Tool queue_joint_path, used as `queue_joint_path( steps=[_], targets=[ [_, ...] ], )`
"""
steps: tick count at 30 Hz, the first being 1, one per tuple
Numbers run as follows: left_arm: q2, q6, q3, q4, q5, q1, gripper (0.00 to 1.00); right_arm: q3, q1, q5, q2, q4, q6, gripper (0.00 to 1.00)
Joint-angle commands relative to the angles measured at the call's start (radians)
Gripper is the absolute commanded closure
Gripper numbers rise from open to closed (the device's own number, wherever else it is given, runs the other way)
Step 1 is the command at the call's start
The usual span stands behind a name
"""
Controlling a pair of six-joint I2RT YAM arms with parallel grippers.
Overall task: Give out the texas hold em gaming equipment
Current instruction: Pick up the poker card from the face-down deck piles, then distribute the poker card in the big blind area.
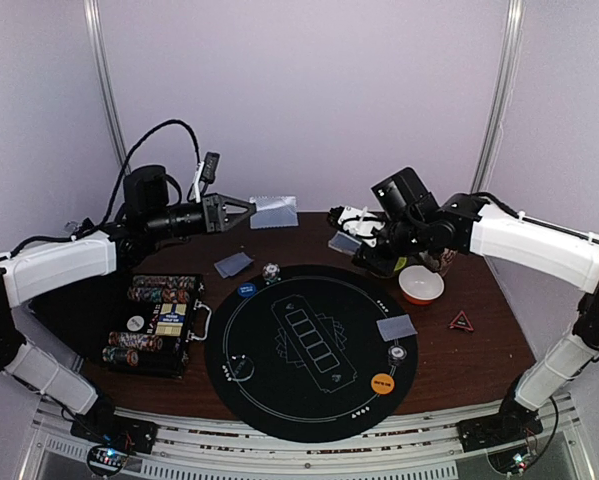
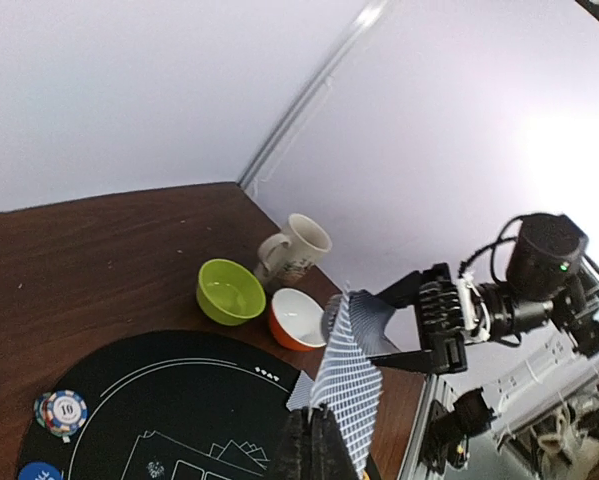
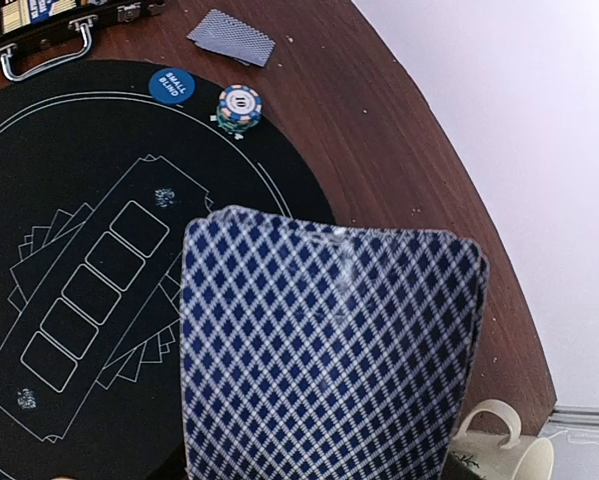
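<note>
While the left gripper (image 1: 247,209) is clenched on one short edge of a single card (image 1: 277,211), that card hangs in the air over the far edge of the table (image 1: 499,335). Its long axis points rightwards at the right gripper (image 1: 347,232). The right jaws stand part-way apart and grasp the deck (image 3: 329,350), with the back pattern facing the wrist camera.

Two dealt piles are down. The far-left pile (image 1: 232,263) lies just off the black mat (image 1: 279,405), below the left jaws and on their near side. The right-hand pile (image 1: 396,327) lies on the mat, well apart from them, beside the right arm. By my reading the left arm is nearer the far-left pile, so the held card would need lowering toward the bases and turning flat.
</note>
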State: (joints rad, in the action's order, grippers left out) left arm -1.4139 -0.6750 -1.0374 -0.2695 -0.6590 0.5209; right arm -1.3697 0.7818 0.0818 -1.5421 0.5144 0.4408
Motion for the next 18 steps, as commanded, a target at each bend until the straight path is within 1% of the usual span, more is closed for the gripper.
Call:
queue_joint_path(
  steps=[1,3,9,12,14,18],
  targets=[
    [0.008,-0.208,0.132,-0.145,0.271,0.034,1.0,-0.038,-0.031,0.051,0.053,0.013,-0.048,0.5],
    [-0.042,-0.272,0.158,-0.199,0.339,0.078,1.0,-0.051,-0.037,0.057,0.058,0.024,-0.068,0.5],
    [-0.285,-0.385,0.116,-0.353,0.409,0.227,1.0,-0.078,-0.041,0.082,0.071,0.074,-0.104,0.51],
    [-0.408,-0.444,0.035,-0.409,0.436,0.306,1.0,-0.077,-0.041,0.074,0.079,0.092,-0.111,0.51],
    [-0.487,-0.461,-0.022,-0.441,0.478,0.366,1.0,-0.07,-0.04,0.064,0.09,0.094,-0.114,0.51],
    [-0.62,-0.477,-0.151,-0.438,0.568,0.473,1.0,-0.051,-0.041,0.046,0.119,0.087,-0.112,0.51]
  ],
)
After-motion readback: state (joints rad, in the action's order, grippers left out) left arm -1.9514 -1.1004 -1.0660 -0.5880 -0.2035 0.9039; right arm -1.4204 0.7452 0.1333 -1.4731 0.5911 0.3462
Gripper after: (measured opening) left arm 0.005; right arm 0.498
